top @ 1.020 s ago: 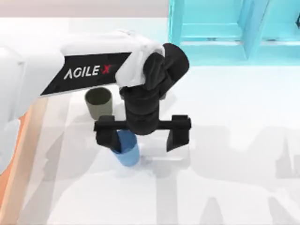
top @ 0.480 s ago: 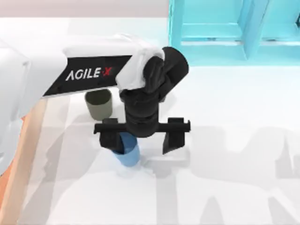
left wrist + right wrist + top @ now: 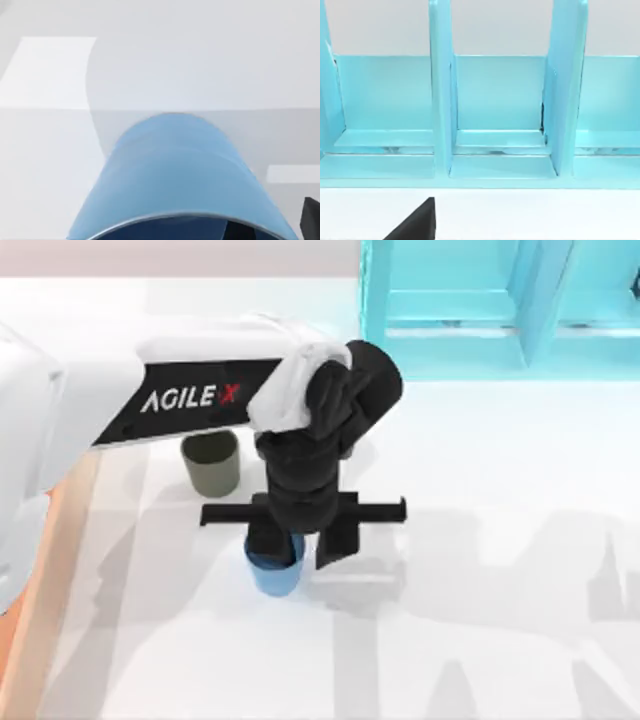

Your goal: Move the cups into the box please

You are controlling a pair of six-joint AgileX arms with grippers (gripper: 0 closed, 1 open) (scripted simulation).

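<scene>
Top view: the left gripper (image 3: 298, 545) stands over the blue cup (image 3: 273, 570) at the desk's (image 3: 480, 540) seven o'clock, jaws closing across its rim but seemingly not yet clamped. The cup looks light, stiff and slick; grip it high on the wall. The olive cup (image 3: 211, 462) waits at its eleven o'clock.

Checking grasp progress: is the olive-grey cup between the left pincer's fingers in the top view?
No, the left pincer straddles the rim of the blue cup; the olive-grey cup stands apart, untouched.
</scene>
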